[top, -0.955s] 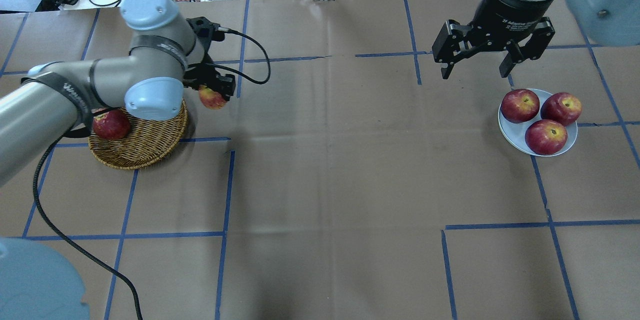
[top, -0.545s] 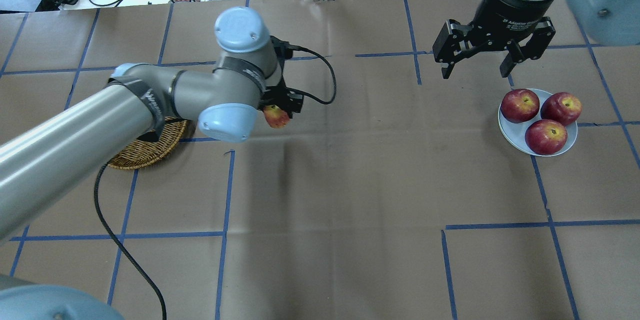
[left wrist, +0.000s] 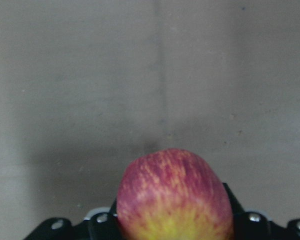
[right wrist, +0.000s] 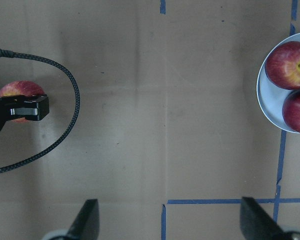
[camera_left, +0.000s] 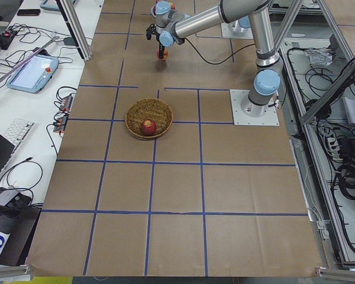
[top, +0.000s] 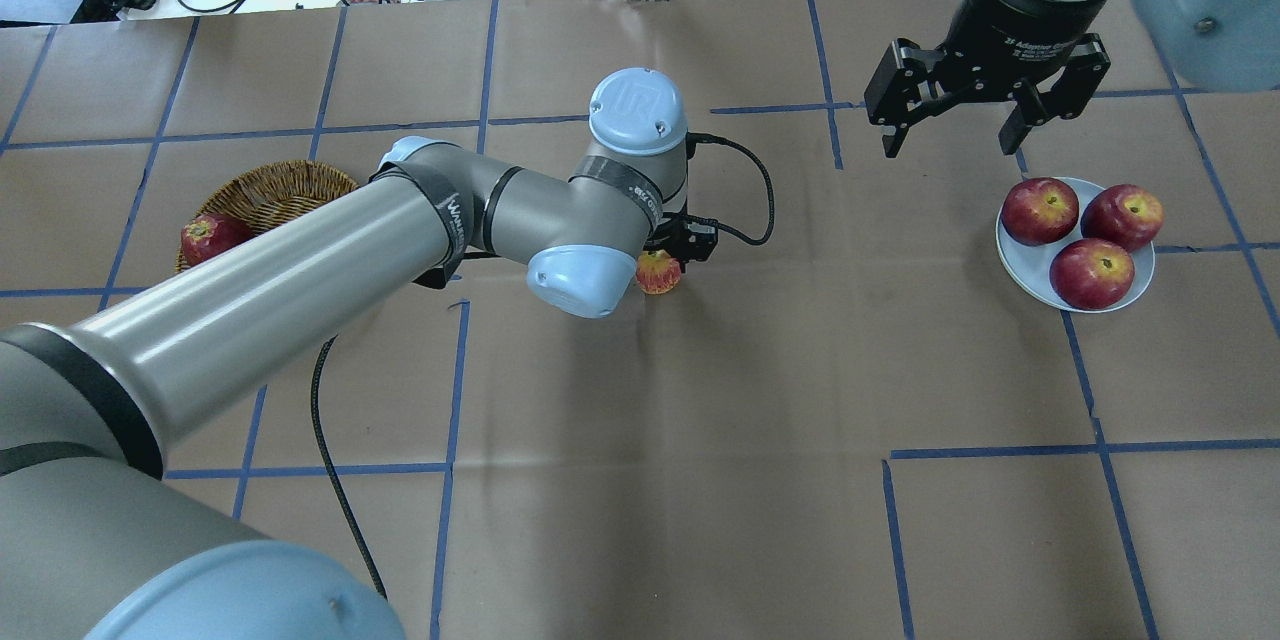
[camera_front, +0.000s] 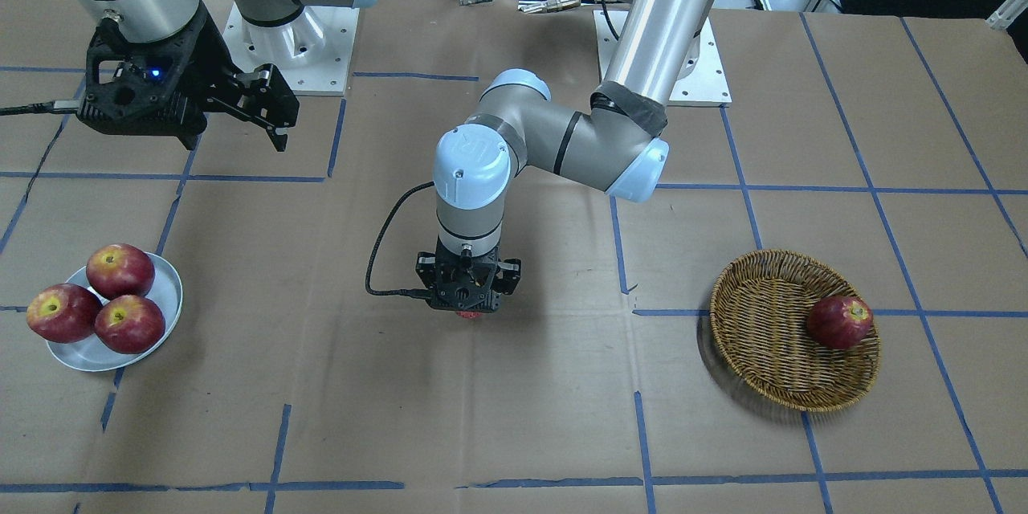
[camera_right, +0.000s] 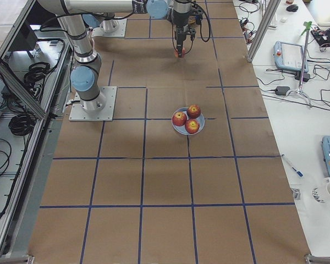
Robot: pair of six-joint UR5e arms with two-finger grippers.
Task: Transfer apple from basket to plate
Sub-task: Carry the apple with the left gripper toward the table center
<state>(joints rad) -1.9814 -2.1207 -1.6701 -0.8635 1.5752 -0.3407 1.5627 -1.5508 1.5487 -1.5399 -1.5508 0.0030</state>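
Observation:
My left gripper [top: 664,270] is shut on the apple [top: 658,273], red with yellow-orange streaks, and holds it above the middle of the table. The apple fills the bottom of the left wrist view [left wrist: 174,195] and shows in the right wrist view [right wrist: 17,91]. The wicker basket [top: 268,195] lies at the left, partly hidden by my left arm, with one dark red apple [top: 207,237] in it. In the front-facing view the basket [camera_front: 771,353] lies at the right. The pale plate [top: 1020,255] at the right holds three dark red apples. My right gripper [top: 945,130] hangs open and empty behind the plate.
Brown paper with blue tape lines covers the table. A black cable [top: 745,190] loops from my left wrist. Cables and a keyboard lie beyond the table's far edge. The plate's three apples [camera_front: 88,297] leave little bare surface on it.
My left arm has carried the apple from beside the basket rightward to the table's middle. The basket and its dark apple show again. The right gripper has not moved.

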